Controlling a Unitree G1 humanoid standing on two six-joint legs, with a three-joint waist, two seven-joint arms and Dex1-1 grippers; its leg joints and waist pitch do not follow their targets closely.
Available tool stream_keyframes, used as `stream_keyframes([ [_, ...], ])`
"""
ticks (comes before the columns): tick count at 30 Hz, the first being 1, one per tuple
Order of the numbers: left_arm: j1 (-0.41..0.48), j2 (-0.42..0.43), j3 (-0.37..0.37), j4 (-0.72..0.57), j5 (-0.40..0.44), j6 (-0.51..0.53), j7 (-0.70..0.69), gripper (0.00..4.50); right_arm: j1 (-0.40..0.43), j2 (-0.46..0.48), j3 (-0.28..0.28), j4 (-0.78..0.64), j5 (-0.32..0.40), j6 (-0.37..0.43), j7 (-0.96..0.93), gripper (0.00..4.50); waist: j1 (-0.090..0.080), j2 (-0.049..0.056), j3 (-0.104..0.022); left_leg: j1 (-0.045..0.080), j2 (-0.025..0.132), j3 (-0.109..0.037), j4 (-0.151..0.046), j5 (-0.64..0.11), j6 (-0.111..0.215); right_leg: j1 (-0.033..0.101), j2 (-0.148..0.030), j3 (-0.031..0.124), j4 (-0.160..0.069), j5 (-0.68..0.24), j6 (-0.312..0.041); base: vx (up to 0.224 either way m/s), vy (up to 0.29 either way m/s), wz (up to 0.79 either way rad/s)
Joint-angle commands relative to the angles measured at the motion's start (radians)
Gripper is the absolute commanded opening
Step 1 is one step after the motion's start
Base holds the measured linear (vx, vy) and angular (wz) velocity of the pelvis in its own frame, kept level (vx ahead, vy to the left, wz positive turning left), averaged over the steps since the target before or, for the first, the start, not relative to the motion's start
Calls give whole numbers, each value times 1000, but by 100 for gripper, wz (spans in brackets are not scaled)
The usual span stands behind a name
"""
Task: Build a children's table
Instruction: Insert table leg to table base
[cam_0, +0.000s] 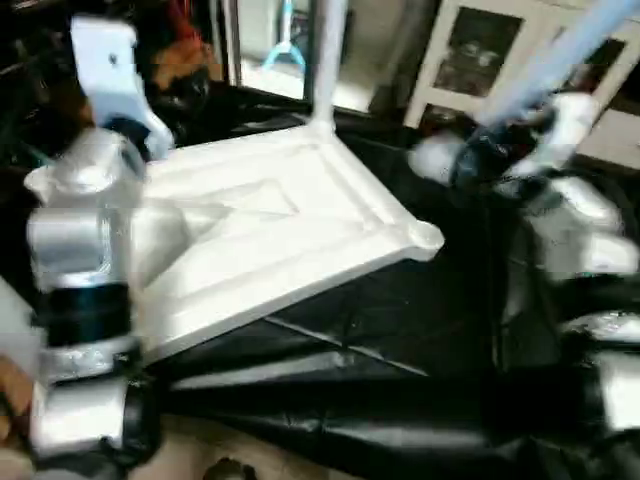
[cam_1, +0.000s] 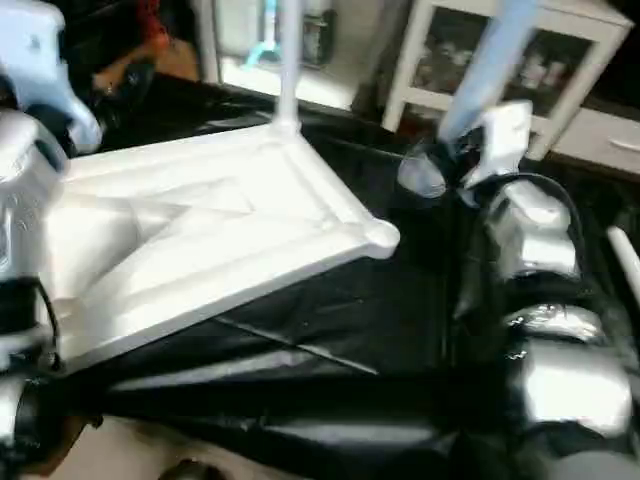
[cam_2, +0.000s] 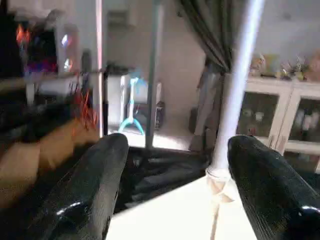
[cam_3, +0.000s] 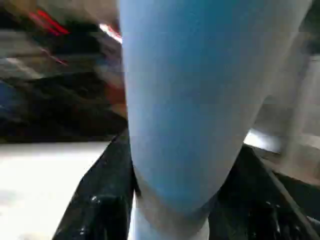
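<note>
The white tabletop (cam_0: 280, 230) lies underside up on a black sheet, ribs showing, with an empty round socket (cam_0: 425, 238) at its near right corner. One white leg (cam_0: 328, 60) stands upright in the far corner socket. My left gripper (cam_2: 175, 165) is open with nothing between its fingers (cam_2: 95, 190). It hovers over the tabletop's left side and faces that upright leg (cam_2: 235, 100). My right gripper (cam_1: 450, 160) is shut on a second leg (cam_1: 490, 60), held tilted above the sheet to the right of the tabletop. That leg (cam_3: 190, 100) sits between the black fingers (cam_3: 100, 200).
A black sheet (cam_0: 380, 330) covers the work surface around the tabletop. A white cabinet (cam_1: 560, 60) with glass doors stands behind on the right. A white rod (cam_1: 625, 260) lies at the right edge. Cluttered furniture stands at the back left.
</note>
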Motion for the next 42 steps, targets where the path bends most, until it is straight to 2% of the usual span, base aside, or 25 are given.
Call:
stream_keyframes([
  [1,-52,-18,-26,-11,-23,-19,20,356,42,26,18,-125,109,89,62,184,11,2,-103,49,42,-17,-51,88,132,53,-56,32,-47,353,-347,0,0,0],
  [3,-99,-34,-51,-5,-11,-38,22,356,79,39,103,-139,6,5,69,184,27,-5,-100,54,43,-18,-53,112,103,46,-55,28,-49,309,-324,0,0,0],
  [4,-109,-37,-58,-4,-8,-42,21,356,86,40,123,-138,-21,-17,69,184,32,-2,-100,54,43,-18,-53,113,91,44,-58,28,-49,294,-319,0,0,0],
  [5,-147,-49,-78,-8,3,-37,9,356,99,61,145,-123,-99,-83,48,184,36,-5,-96,54,41,-16,-56,94,65,43,-59,29,-54,256,-306,0,0,0],
  [6,-155,-51,-82,-8,5,-36,6,356,100,66,147,-118,-111,-96,41,184,38,-6,-95,54,40,-15,-57,86,50,41,-59,30,-55,240,-298,0,0,0],
  [8,-181,-60,-101,-15,-6,-24,-12,356,104,87,138,-145,-95,-70,24,184,39,-9,-91,52,37,-16,-65,40,19,47,-62,33,-60,191,-278,0,0,0],
  [9,-198,-63,-134,-27,-6,-14,-40,356,110,107,134,-192,-69,-28,11,184,39,1,-90,52,37,-18,-67,23,8,47,-63,33,-60,177,-270,0,0,0],
  [10,-194,-58,-164,-37,1,-8,-59,356,118,112,135,-242,-42,17,5,184,37,-3,-89,52,37,-19,-69,18,5,48,-62,34,-63,173,-263,0,0,0],
  [11,-165,-50,-192,-47,5,3,-83,356,118,112,121,-284,2,69,0,184,38,1,-90,53,37,-20,-69,22,3,49,-60,35,-61,188,-249,0,0,0],
  [12,-165,-50,-192,-47,5,3,-83,356,118,112,121,-284,2,69,0,184,35,-1,-91,51,37,-21,-70,25,3,50,-60,35,-60,198,-246,0,0,0],
  [14,-110,-41,-205,-54,4,4,-87,356,126,93,93,-322,65,133,-1,184,32,-3,-91,45,32,-19,-70,24,-1,55,-60,36,-61,212,-240,0,0,0],
  [15,-80,-30,-220,-58,14,-2,-93,356,136,73,86,-333,84,149,17,184,32,-4,-92,47,32,-20,-70,22,0,56,-60,36,-62,216,-239,0,0,0],
  [16,-58,-23,-232,-62,21,-12,-101,356,152,50,95,-344,85,152,55,184,33,-7,-93,45,31,-19,-69,22,8,60,-59,36,-63,224,-238,0,0,0],
  [17,-61,-25,-232,-59,23,-15,-102,356,165,41,103,-355,76,153,79,184,35,-5,-94,45,31,-18,-67,33,8,59,-59,37,-62,239,-235,0,0,0],
  [18,-65,-26,-232,-57,23,-14,-102,356,170,39,106,-360,73,154,86,184,36,-9,-96,44,30,-17,-66,46,12,58,-57,35,-61,244,-235,0,0,0],
  [19,-89,-33,-230,-43,25,-16,-97,356,184,36,113,-376,65,161,99,184,35,-7,-96,45,31,-18,-66,48,12,56,-57,35,-61,245,-236,0,0,0],
  [23,-152,-43,-245,6,24,-14,-95,356,196,49,115,-434,84,213,70,184,30,-12,-94,45,32,-20,-69,44,15,56,-58,33,-62,237,-254,0,0,0],
  [24,-154,-39,-260,16,30,-15,-105,356,191,57,113,-446,98,226,62,184,32,2,-94,45,32,-22,-68,41,13,54,-60,34,-60,235,-256,0,0,0],
  [26,-130,-26,-297,26,51,-25,-119,356,184,64,110,-480,143,268,45,184,28,-7,-92,44,32,-22,-70,33,15,58,-58,35,-62,232,-253,0,0,0],
  [28,-108,-23,-315,31,62,-31,-126,356,184,63,108,-497,167,293,46,184,28,-1,-93,45,32,-22,-70,38,19,57,-58,35,-62,236,-249,0,0,0],
  [34,-64,-16,-364,126,124,-60,-119,356,195,65,94,-541,194,347,58,184,26,0,-97,46,32,-23,-70,49,10,57,-57,33,-61,258,-244,0,0,0],
  [38,-35,-43,-395,75,100,-41,-145,356,192,63,87,-565,221,374,25,184,29,-1,-98,47,33,-22,-69,64,10,57,-58,33,-58,291,-260,0,0,0],
  [42,-34,-76,-405,43,81,-30,-159,356,189,64,87,-564,214,374,18,184,34,-3,-96,45,32,-20,-69,63,15,58,-59,34,-59,288,-267,0,0,0],
])
